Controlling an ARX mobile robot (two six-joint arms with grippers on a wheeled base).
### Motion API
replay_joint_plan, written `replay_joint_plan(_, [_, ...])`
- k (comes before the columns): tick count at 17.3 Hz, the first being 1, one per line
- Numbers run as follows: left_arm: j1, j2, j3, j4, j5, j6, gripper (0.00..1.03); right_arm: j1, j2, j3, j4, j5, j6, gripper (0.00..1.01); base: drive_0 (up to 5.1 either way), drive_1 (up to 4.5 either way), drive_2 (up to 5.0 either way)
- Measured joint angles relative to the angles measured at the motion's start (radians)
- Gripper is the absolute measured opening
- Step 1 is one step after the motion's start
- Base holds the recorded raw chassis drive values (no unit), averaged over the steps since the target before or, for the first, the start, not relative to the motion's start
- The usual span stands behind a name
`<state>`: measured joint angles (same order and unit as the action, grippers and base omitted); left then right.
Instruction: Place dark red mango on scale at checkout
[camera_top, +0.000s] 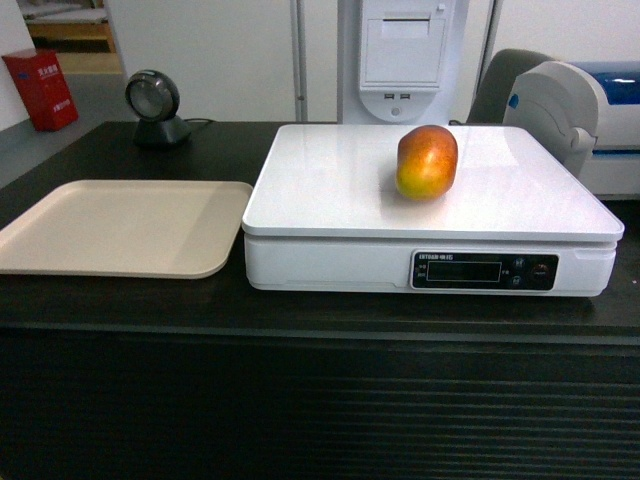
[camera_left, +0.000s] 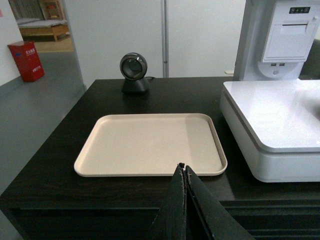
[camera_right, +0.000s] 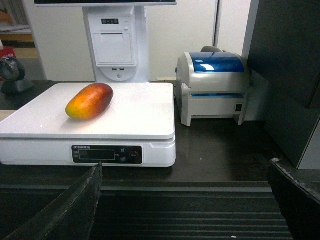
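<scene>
The dark red mango (camera_top: 427, 162) lies on the white platform of the scale (camera_top: 330, 190), red at its top and orange-yellow below. The right wrist view has the mango (camera_right: 90, 101) on the scale (camera_right: 135, 112), well ahead of my right gripper (camera_right: 186, 170), which is open and empty in front of the checkout's ribbed black front (camera_right: 185, 210). My left gripper (camera_left: 183, 166) is shut with nothing in it, well short of the beige tray (camera_left: 150, 145). Neither gripper shows in the head view. The checkout (camera_top: 300, 310) carries the scale.
A beige tray (camera_top: 120, 228) lies left of the scale. A black round scanner (camera_top: 154, 108) stands at the back left. A white and blue label printer (camera_right: 214, 87) sits right of the scale, and a white receipt terminal (camera_top: 400, 50) stands behind it. A red box (camera_top: 40, 90) is on the floor far left.
</scene>
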<state>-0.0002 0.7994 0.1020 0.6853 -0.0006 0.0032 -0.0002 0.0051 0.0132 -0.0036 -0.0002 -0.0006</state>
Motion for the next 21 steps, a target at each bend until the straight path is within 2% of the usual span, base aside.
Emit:
replay_joint_plan(4, [0.0, -0.159, -0.053, -0.099, 0.0, 0.0, 0.02, 0.0, 0.0, 0.0, 0.0, 0.0, 0.0, 0.98, 0.0, 0.0, 0.0])
replay_joint_plan(5, [0.0, -0.163, -0.083, -0.055, 0.0, 0.0, 0.02, 0.0, 0.0, 0.0, 0.0, 0.0, 0.0, 0.98, 0.0, 0.0, 0.0])
replay_joint_plan(14, [0.0, -0.479, -0.093, -0.365, 0.0, 0.0, 0.02, 0.0, 0.0, 0.0, 0.0, 0.0, 0.0, 0.98, 0.0, 0.0, 0.0])
replay_joint_plan(21, [0.0, -0.567, -0.093, -0.452, 0.0, 0.0, 0.02, 0.0, 0.0, 0.0, 0.0, 0.0, 0.0, 0.98, 0.0, 0.0, 0.0])
